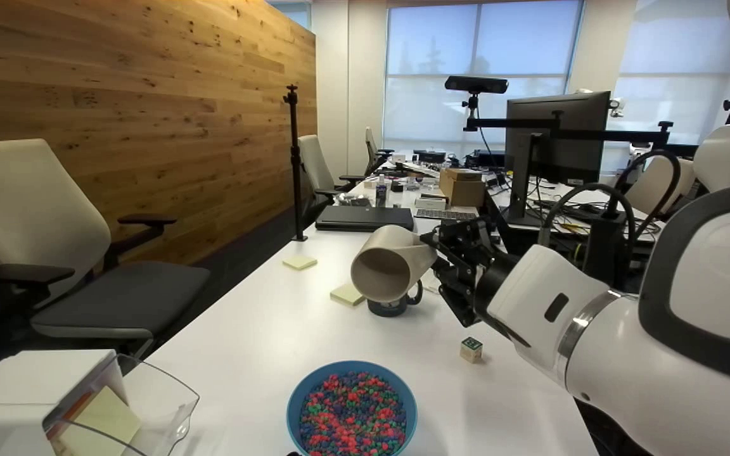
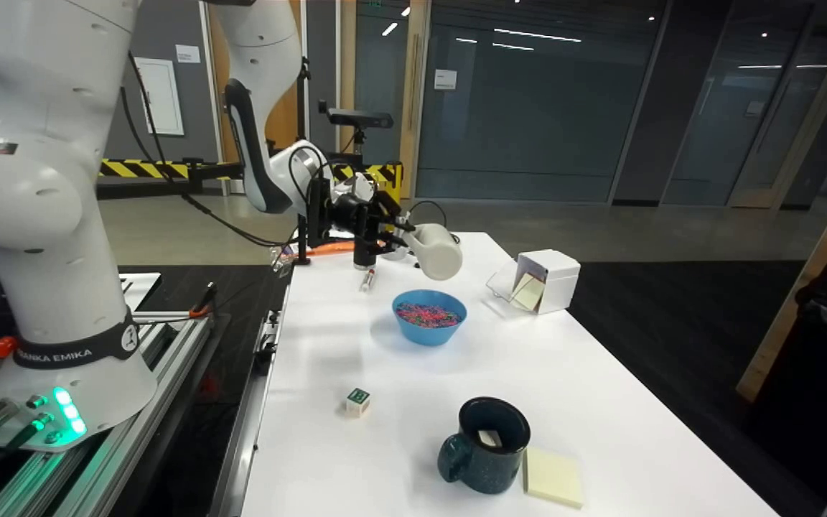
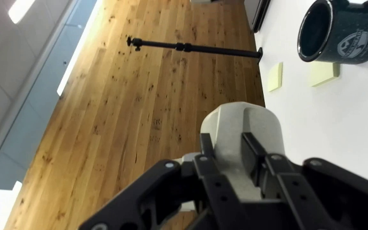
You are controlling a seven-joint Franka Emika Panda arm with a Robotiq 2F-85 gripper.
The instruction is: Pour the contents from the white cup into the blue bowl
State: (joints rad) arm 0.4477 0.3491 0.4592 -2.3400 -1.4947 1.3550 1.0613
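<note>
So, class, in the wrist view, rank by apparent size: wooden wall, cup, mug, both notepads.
1. Wooden wall
2. Cup and mug: too close to rank; the jaws, shut on the cup, partly hide it; the frame crops the mug.
3. Notepad by the mug and other notepad: smallest; unranked, the first probably nearer the camera.

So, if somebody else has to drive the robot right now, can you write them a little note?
Claw: shut on the white cup.
Cup: held up off the table, tipped on its side; its inside looks bare where we can see it.
Blue bowl: on the table, with colored bits in it.
Done: cup lifted and tipped, bits in the bowl. I can't tell if they all came from the cup.
Left: probably check nothing is stuck inside, then turn the cup upright and set it down.
</note>
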